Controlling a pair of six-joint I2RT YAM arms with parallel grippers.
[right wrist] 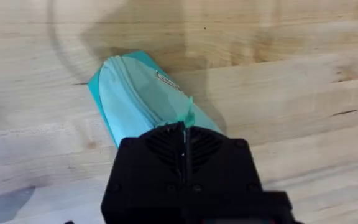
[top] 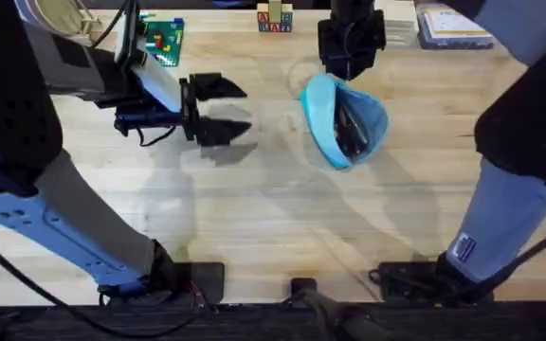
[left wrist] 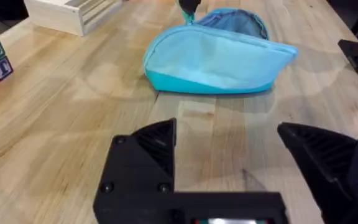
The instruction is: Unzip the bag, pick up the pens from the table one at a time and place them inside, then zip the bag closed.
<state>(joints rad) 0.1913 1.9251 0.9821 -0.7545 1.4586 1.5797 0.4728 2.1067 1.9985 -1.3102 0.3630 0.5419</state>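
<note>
The light blue bag (top: 328,112) lies on the table (top: 282,218) right of centre, its mouth gaping. Dark pens (top: 353,130) show inside it. My right gripper (top: 348,72) comes down at the bag's far end. In the right wrist view my right gripper (right wrist: 185,127) is shut on the teal pull tab (right wrist: 189,116), with the bag (right wrist: 135,99) stretching away beyond it. My left gripper (top: 245,110) hovers open a little left of the bag, holding nothing. In the left wrist view its fingers (left wrist: 157,146) are spread wide and face the bag's side (left wrist: 216,59).
Letter blocks (top: 274,19) and a green toy plate (top: 164,38) stand along the far edge, and a flat book-like pack (top: 453,26) lies at the far right. A pale wooden box (left wrist: 73,12) shows beyond the bag in the left wrist view.
</note>
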